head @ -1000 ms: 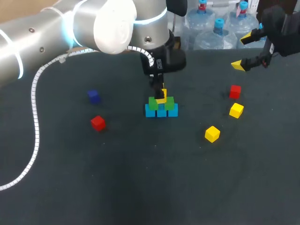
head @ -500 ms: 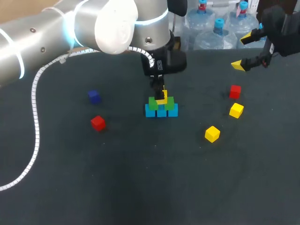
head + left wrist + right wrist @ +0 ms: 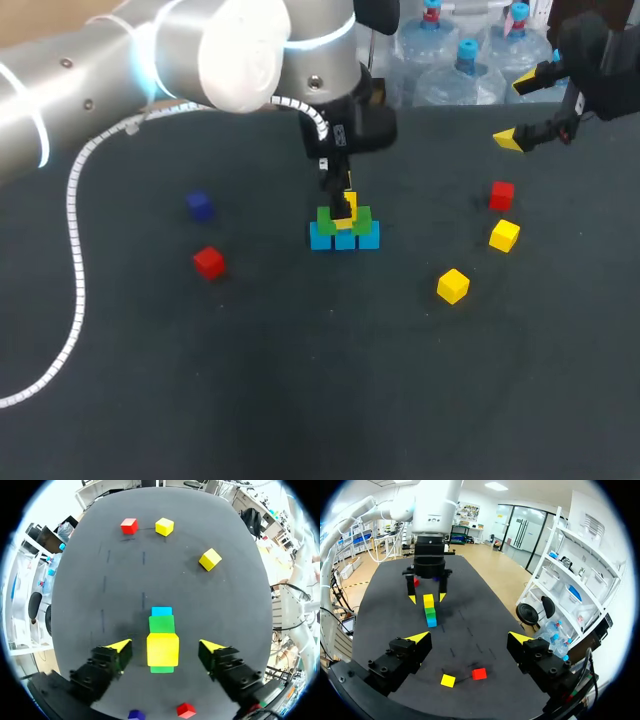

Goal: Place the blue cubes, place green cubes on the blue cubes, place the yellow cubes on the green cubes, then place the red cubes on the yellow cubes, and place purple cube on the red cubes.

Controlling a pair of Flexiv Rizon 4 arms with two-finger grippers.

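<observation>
Yellow cube (image 3: 162,649) sat on the green cubes (image 3: 161,624), which rested on the blue cubes (image 3: 345,237) near the desk's (image 3: 330,380) middle. My left fingers (image 3: 118,646) stood open on either side of it, clear of both faces. Judged best: rise straight up with no sideways drift, so neither tip nudges the stack. Loose yellow cubes (image 3: 452,285) lay right, well apart. My right fingers (image 3: 417,639) hung open, empty, far right.

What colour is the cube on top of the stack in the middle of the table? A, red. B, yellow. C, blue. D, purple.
B: the left wrist view looks down on a yellow cube resting on the green cubes, with nothing above it.
</observation>
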